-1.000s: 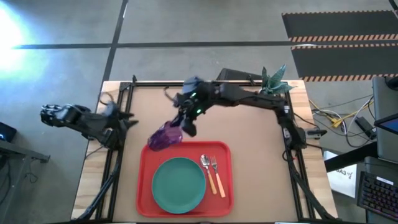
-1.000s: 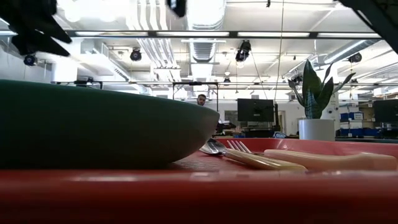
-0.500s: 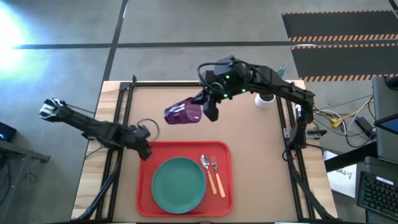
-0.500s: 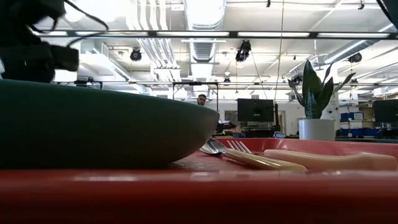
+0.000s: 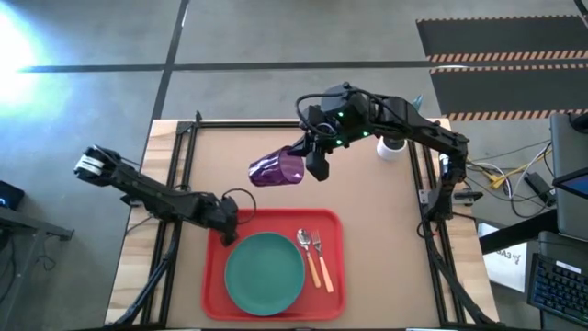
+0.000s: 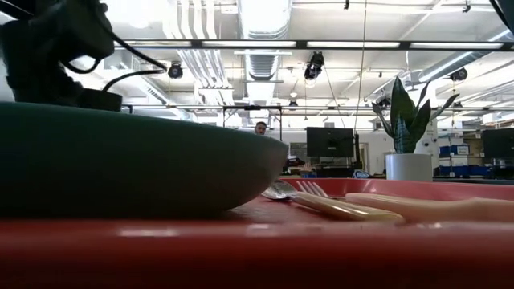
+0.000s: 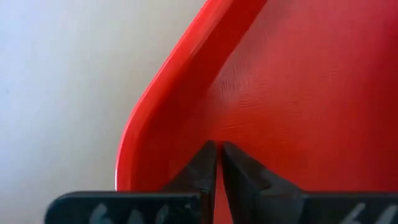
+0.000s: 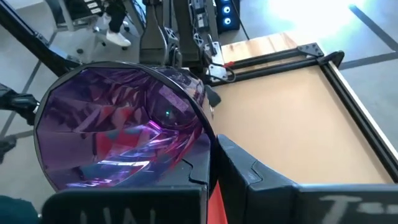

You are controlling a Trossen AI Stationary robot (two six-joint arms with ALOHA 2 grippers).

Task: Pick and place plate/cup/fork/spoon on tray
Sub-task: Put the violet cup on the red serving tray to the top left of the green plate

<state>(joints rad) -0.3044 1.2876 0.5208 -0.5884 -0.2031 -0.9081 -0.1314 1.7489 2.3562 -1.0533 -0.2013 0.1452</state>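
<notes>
The right gripper (image 5: pixel 310 158) pinches the cup (image 5: pixel 278 169) above the desk's (image 5: pixel 367 188) middle. The left gripper (image 5: pixel 227 218), pressed together, sits at the tray's (image 5: pixel 213 267) far-left corner beside the plate (image 5: pixel 264 272).

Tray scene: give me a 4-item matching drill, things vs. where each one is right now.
Things:
1. cup
2. plate
3. fork
4. left end effector

Places:
A. on the tray, just right of the spoon
B. at the tray's far left corner
C. held on its side above the table, off the tray, by the right end effector
D. flat on the tray's left half

Pairs: 1-C, 2-D, 3-A, 4-B
</notes>
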